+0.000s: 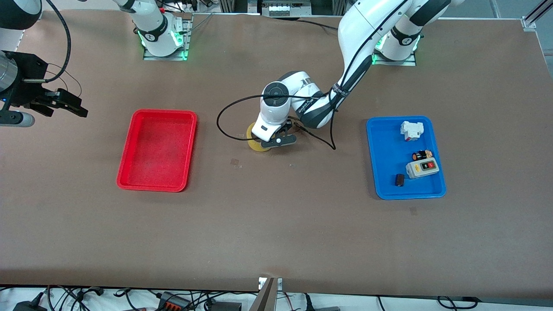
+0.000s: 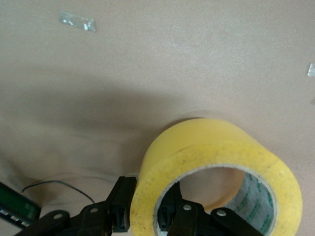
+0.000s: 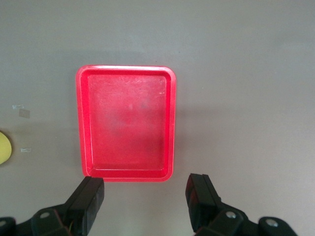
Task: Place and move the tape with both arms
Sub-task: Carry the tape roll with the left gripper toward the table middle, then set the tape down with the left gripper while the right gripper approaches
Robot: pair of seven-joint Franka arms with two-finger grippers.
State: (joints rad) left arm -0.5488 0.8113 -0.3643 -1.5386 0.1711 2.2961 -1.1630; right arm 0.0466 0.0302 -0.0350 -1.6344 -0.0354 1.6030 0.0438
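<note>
Brown tabletop (image 1: pixel 276 224) carries a red tray (image 1: pixel 157 149) toward the right arm's end and a blue tray (image 1: pixel 389 172) toward the left arm's. Between them the left end effector (image 2: pixel 145 214) is clamped on the tape (image 2: pixel 216 157), one finger inside its hole, the roll apparently touching the surface. The right end effector (image 3: pixel 145 199) waits raised with fingers apart.

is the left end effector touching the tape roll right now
Touching. The left wrist view shows the left end effector with one finger outside the tape roll wall and one inside the hole, both pressed against the wall with no gap.
</note>
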